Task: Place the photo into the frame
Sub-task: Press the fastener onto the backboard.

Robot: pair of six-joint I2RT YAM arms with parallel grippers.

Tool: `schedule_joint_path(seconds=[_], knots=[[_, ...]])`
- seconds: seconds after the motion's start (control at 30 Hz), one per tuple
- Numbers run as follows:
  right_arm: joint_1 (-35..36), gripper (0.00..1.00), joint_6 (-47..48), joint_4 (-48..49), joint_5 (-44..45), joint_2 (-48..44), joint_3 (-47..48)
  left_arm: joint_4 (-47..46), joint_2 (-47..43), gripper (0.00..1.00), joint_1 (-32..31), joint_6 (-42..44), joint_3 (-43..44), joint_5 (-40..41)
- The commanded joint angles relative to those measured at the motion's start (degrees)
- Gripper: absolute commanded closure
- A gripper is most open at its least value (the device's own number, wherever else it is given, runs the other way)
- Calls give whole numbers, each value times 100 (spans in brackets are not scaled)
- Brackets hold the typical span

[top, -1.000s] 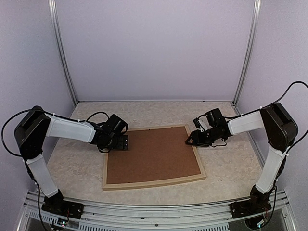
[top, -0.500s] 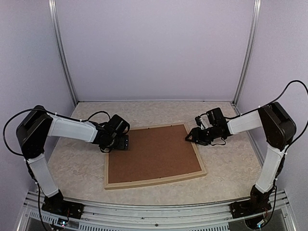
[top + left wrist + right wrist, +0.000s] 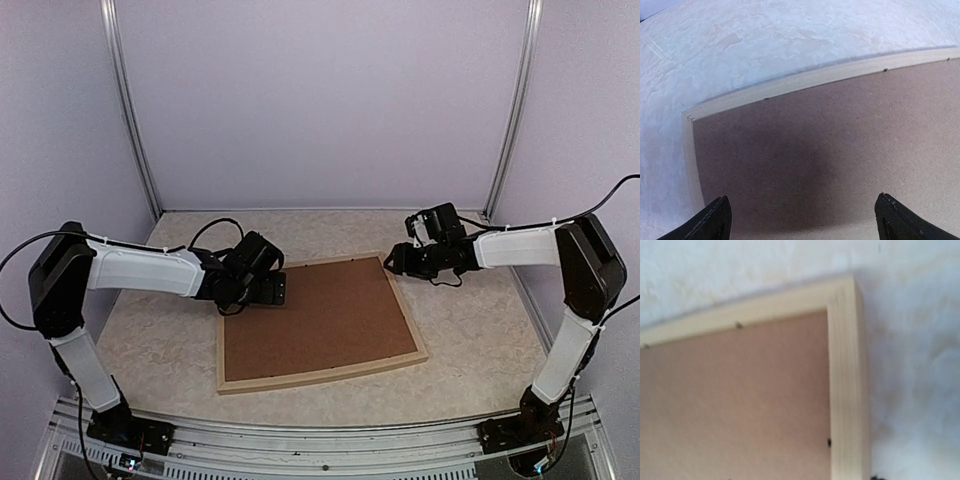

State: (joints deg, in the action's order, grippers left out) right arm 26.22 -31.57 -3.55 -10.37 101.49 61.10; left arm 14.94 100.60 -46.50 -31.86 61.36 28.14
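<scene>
The pale wood frame (image 3: 322,379) lies flat on the table with the brown backing board (image 3: 320,320) filling it. The photo is hidden from every view. My left gripper (image 3: 279,290) is open, hovering over the board's far-left corner. In the left wrist view its two fingertips (image 3: 720,212) straddle the board (image 3: 840,130), with the frame's rail (image 3: 815,77) beyond. My right gripper (image 3: 392,262) is at the frame's far-right corner. The right wrist view shows that corner (image 3: 846,340) and the board (image 3: 740,400); its fingers barely show, so I cannot tell how the jaws stand.
The table top (image 3: 150,340) is mottled beige, enclosed by lilac walls with metal posts (image 3: 130,110) at the back corners. Black cables loop from both arms. A metal rail (image 3: 300,440) runs along the near edge.
My left gripper has moved right, from the frame's left rail onto the board's far-left corner. My right gripper has moved back and up to the far-right corner. The frame has shifted slightly.
</scene>
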Motion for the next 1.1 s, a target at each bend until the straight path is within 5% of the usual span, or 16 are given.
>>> schedule_joint_path(seconds=[0.0, 0.33, 0.57, 1.07], knots=[[-84, 41, 114, -176, 278, -217, 207, -96, -414, 1, 322, 47, -235, 108], [-117, 42, 179, -241, -50, 83, 200, -7, -643, 3, 1389, 45, -846, -488], [-119, 42, 175, -216, -241, 283, 209, -197, -916, 14, 1857, -66, -1347, -907], [-131, 42, 222, -178, -289, 368, 106, -395, -805, 25, 2133, 51, -1512, -1332]])
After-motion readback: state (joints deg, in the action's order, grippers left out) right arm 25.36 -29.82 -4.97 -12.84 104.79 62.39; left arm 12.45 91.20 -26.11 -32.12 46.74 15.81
